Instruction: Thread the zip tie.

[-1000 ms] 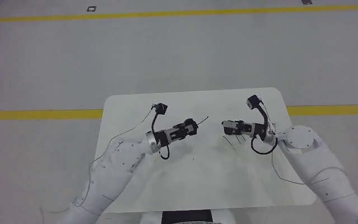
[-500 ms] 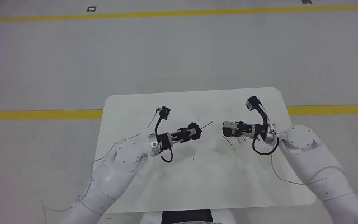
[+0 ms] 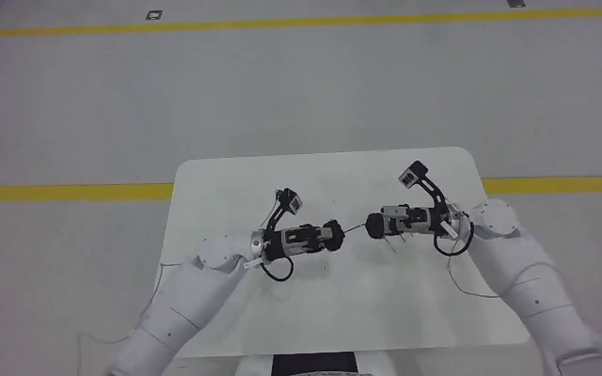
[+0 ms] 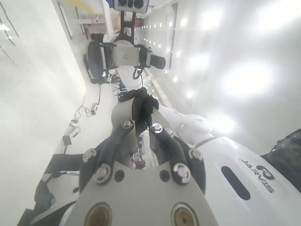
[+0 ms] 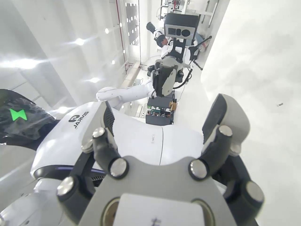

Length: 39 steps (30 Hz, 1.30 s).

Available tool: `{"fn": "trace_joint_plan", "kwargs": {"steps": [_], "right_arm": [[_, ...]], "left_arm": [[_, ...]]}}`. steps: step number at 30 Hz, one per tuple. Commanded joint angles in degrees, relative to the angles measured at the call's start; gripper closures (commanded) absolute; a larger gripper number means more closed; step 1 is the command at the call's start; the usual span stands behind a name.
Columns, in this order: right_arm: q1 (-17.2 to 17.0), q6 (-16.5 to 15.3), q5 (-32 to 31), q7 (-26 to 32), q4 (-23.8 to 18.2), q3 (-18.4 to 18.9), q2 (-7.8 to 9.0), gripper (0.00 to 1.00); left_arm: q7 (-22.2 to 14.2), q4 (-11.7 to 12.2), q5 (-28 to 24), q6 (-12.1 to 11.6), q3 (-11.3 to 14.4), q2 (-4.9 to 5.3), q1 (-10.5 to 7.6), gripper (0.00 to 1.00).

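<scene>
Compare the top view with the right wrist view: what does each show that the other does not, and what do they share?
Top view, not the wrist view: the thin tie jutting from the left pincer toward the right pincer, and the table's full outline. Right wrist view, not the top: the right pincer's fingers spread open with nothing between them. Both: the left pincer and the white table.

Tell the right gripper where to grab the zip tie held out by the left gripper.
Grip the zip tie by its free tail, the thin straight stretch past the left gripper, which is shut on the other end. Approach head-on from the right gripper: the tail points at its open jaws.
</scene>
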Motion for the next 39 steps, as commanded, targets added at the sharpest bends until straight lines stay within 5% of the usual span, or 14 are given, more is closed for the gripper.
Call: {"fn": "trace_joint_plan", "kwargs": {"steps": [1,9,19,20,22,23,27,39], "right_arm": [[0.0,0.0,0.0,0.0,0.0,0.1,0.02,0.0],[-0.8,1.4,2.8,0.0,-1.1,-0.9,-0.25,0.0],[2.6,0.0,11.3,0.0,1.4,-7.8,0.76,0.0],[2.9,0.0,11.7,0.0,1.5,-8.3,0.93,0.25],[3.5,0.0,12.3,0.0,1.8,-9.3,1.34,0.51],[3.7,0.0,12.6,0.0,1.9,-9.7,1.5,0.56],[4.6,0.0,13.6,0.0,2.0,-10.8,2.17,0.71],[6.0,0.0,14.3,0.0,2.5,-13.2,3.37,0.89]], "left_arm": [[0.0,0.0,0.1,0.0,0.0,0.0,0.02,1.0],[0.0,0.0,0.1,0.0,0.0,0.0,0.02,1.0],[0.0,0.0,0.1,0.0,0.0,0.0,0.02,1.0],[0.0,0.0,0.1,0.0,0.0,0.0,0.02,1.0],[0.0,0.0,0.1,0.0,0.0,0.0,0.02,1.0],[0.0,0.0,0.1,0.0,0.0,0.0,0.02,1.0],[0.0,0.0,0.1,0.0,0.0,0.0,0.02,1.0],[0.0,0.0,0.1,0.0,0.0,0.0,0.02,1.0]]}}
